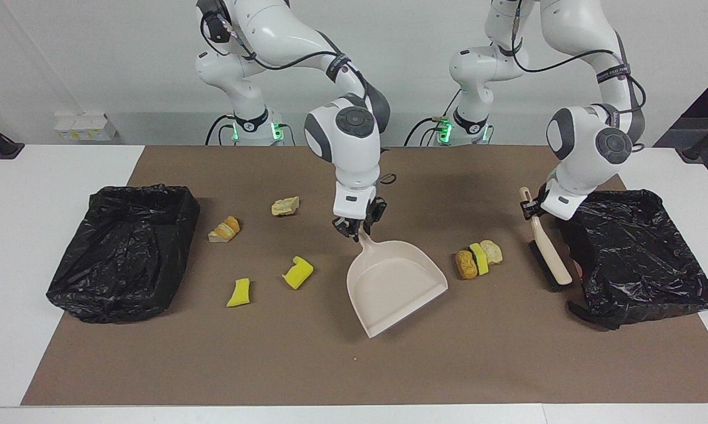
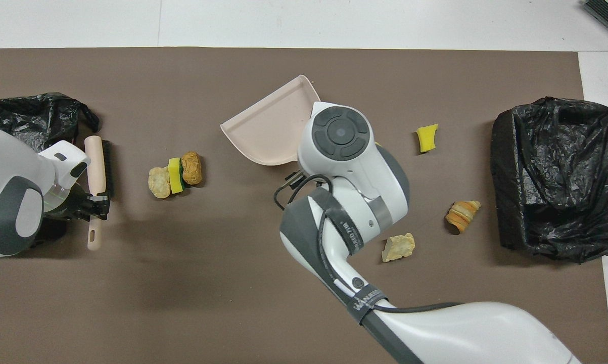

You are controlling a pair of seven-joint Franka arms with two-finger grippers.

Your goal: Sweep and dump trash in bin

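My right gripper (image 1: 356, 227) is shut on the handle of the beige dustpan (image 1: 395, 282) (image 2: 271, 126) at the middle of the mat; in the overhead view the wrist hides the gripper. The left gripper (image 1: 533, 207) (image 2: 97, 207) is shut on the handle of the beige brush (image 1: 551, 253) (image 2: 97, 172), whose dark bristles sit by the bin (image 1: 642, 253) at the left arm's end. A clump of three trash scraps (image 1: 478, 259) (image 2: 175, 174) lies between pan and brush. Yellow bits (image 1: 298, 272) (image 1: 239, 292) and bread chunks (image 1: 224, 229) (image 1: 285, 206) lie toward the right arm's end.
A second bin lined with a black bag (image 1: 124, 253) (image 2: 556, 177) stands at the right arm's end of the brown mat (image 1: 354, 365). White tabletop borders the mat on both ends. A black cable loop (image 1: 389, 176) hangs by the right arm's wrist.
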